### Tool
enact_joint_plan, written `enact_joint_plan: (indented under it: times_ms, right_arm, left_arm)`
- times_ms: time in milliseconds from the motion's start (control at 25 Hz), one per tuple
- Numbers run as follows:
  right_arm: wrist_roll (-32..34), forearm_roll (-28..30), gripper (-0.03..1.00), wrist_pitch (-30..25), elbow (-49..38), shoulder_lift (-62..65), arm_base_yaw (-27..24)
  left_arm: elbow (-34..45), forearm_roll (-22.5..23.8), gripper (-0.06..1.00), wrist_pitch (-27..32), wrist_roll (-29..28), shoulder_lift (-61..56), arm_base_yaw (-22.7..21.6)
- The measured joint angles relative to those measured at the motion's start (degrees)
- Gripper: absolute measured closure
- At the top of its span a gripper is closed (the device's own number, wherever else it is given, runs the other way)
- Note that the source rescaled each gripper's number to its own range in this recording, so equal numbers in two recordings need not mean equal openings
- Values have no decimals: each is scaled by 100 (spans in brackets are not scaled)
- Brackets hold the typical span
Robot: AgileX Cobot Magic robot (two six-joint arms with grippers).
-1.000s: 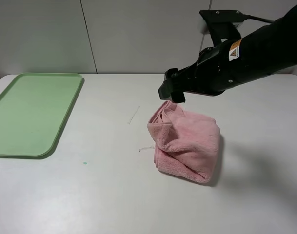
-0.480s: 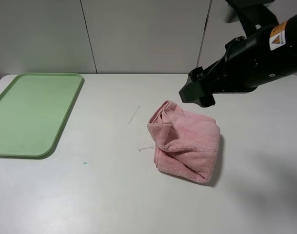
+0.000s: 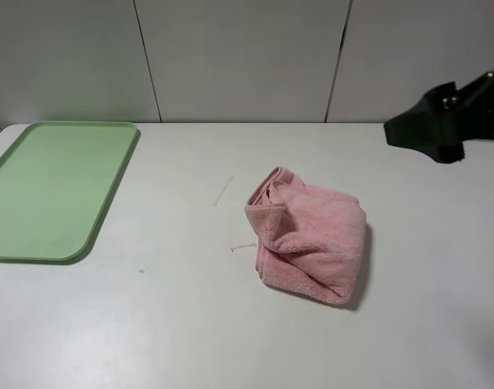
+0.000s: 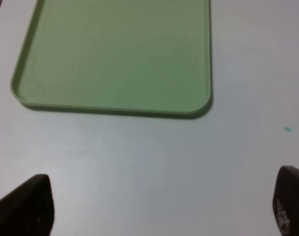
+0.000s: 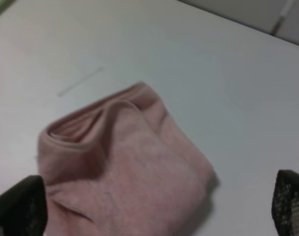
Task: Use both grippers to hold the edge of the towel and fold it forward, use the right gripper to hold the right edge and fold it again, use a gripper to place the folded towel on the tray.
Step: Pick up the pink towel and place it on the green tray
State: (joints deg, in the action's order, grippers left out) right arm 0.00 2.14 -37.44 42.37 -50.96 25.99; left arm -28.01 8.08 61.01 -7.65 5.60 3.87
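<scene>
**Counter**: white and flat. It carries all items listed below.

**Tray**: light green, at the far left of the counter. Nothing lies in it.

**Towel**: pink, lying on the counter right of centre and well apart from the tray. It is a loose, rumpled bundle, not a flat square. Layered edges show at its upper left end. It is resting free, with nothing touching it.

**Right gripper**: this is the change noted. One second ago it hung directly over the far end of the towel. Half a second ago it was higher and further right. It now sits at the right margin of the high view, well apart from the cloth. Its wrist view shows the fingers spread wide, with nothing held.

**Left gripper**: not seen in the high view. Its own camera shows the fingers spread wide and empty, above bare counter near the tray's corner.

**Minor items**: a thin pale thread lies on the counter. A short white strand lies just beside the towel. There is also a teal speck.

**Assessment**: the towel has been let go in a bundled state and the arm has withdrawn. In my judgement the folding is roughly done at best. The transfer to the tray is not yet done and calls for a fresh grasp.
</scene>
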Motion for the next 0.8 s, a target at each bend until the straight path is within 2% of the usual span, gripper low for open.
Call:
enact_joint_plan:
  times_ms: [400, 800]
  right_arm:
    - [-755, -531, -3, 1, -1286, 1600, -1267]
    - [-1129, -797, -3, -26, -1772, 2924, -1375]
  left_arm:
    - [0, 0, 7, 0, 0, 0, 0]
    - [0, 0, 7, 0, 0, 0, 0]
